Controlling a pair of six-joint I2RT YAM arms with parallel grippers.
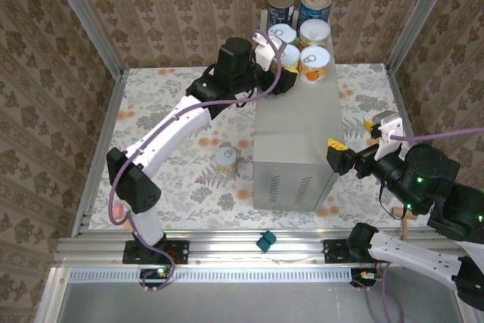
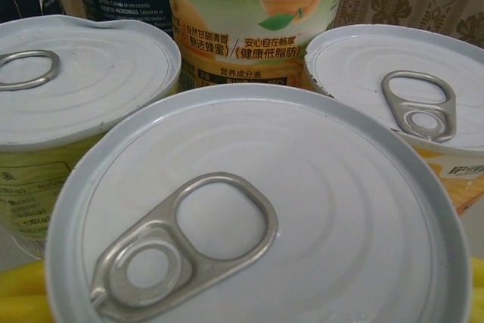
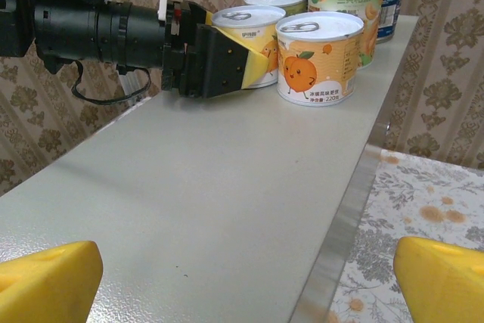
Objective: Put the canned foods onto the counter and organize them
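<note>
The left end effector point(image 1: 283, 64) gripped a can point(image 2: 302, 187) standing on the counter point(image 1: 295, 134), other cans point(image 1: 314, 32) just ahead. Placement seemed nearly done: release, lift clear, fetch the last can point(image 1: 225, 159) below and behind. The right end effector point(image 1: 354, 135) hung open.

From where I hang, a floral-patterned mat point(image 1: 151, 88) spreads across the floor. Brown damask wallpaper point(image 1: 174, 5) closes it in from nine o'clock round to three. An aluminium rail point(image 1: 219, 247) runs along six o'clock, and a small teal block point(image 1: 265, 241) sits on it.
</note>
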